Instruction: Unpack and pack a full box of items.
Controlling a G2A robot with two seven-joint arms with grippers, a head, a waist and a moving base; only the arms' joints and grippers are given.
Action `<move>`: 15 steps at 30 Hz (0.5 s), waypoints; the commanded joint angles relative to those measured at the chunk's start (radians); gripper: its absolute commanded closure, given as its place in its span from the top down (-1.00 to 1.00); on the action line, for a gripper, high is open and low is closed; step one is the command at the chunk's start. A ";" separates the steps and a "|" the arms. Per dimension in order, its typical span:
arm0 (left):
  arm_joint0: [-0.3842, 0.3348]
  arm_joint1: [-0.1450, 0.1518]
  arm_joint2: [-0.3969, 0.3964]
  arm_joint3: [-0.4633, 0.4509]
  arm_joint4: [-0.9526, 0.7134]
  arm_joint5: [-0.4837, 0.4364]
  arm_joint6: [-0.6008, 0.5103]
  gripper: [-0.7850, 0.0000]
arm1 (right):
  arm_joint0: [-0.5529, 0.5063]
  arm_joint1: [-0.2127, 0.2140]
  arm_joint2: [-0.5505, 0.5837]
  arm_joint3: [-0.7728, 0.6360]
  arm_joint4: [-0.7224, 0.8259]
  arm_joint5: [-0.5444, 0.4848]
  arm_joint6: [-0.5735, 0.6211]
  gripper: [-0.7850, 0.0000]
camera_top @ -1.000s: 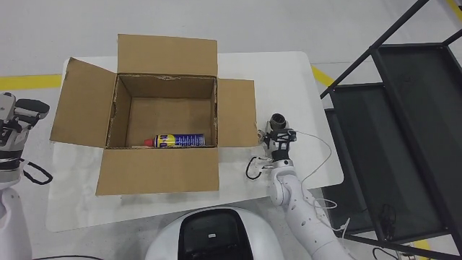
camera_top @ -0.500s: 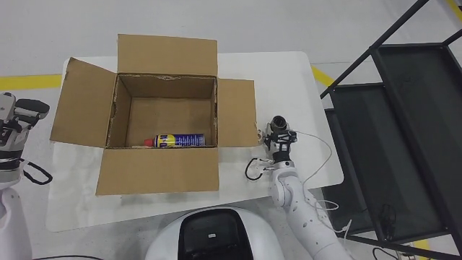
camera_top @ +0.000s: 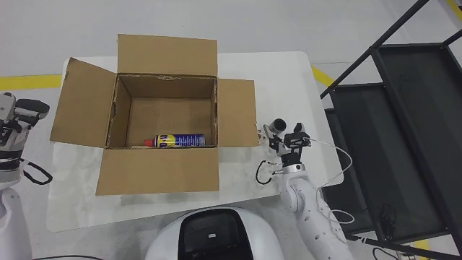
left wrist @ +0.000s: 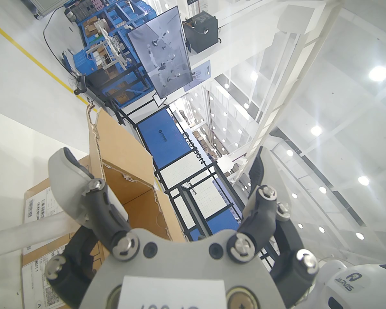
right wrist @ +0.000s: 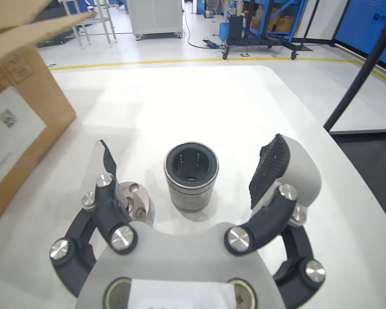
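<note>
Wide-spread jaws are seen on both grippers, and nothing is clamped in either. The right gripper (right wrist: 189,147) is held low over the white round-cornered table (camera_top: 281,79), in the lower right part of the top view, just right of the box. Between its ribbed black pads (right wrist: 268,168) a short steel cylinder with a black-rimmed hollow bore (right wrist: 191,178) is stood upright on the table, apart from both pads. A small round metal flange with bolt holes (right wrist: 136,199) is laid flat on the table just beside the cylinder and is partly hidden behind one finger.

The left gripper (left wrist: 162,162) is held at the far left edge of the top view, off the table's left side, and is pointed upward toward the hall ceiling; a torn flap edge of the box is seen past its fingers.

The large brown cardboard box (camera_top: 166,119) is set in the middle left of the top view, with all four flaps folded outward. Inside it, a blue and yellow spray can with a red cap (camera_top: 177,140) is laid on its side along the near wall, cap toward the left. A black metal rack (camera_top: 390,115) is stood at the right of the frame, beside the table.
</note>
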 commanded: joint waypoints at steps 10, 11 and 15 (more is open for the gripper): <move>0.000 0.000 0.000 0.000 0.000 0.000 0.000 1.00 | -0.331 0.069 0.266 -0.558 0.203 -0.550 0.394 1.00; 0.000 0.000 0.000 0.000 0.000 0.000 0.000 1.00 | -0.340 0.072 0.277 -0.586 0.269 -0.563 0.465 1.00; 0.000 0.000 0.000 0.000 0.000 0.000 0.000 1.00 | -0.291 0.079 0.271 -0.660 0.489 -0.464 0.757 1.00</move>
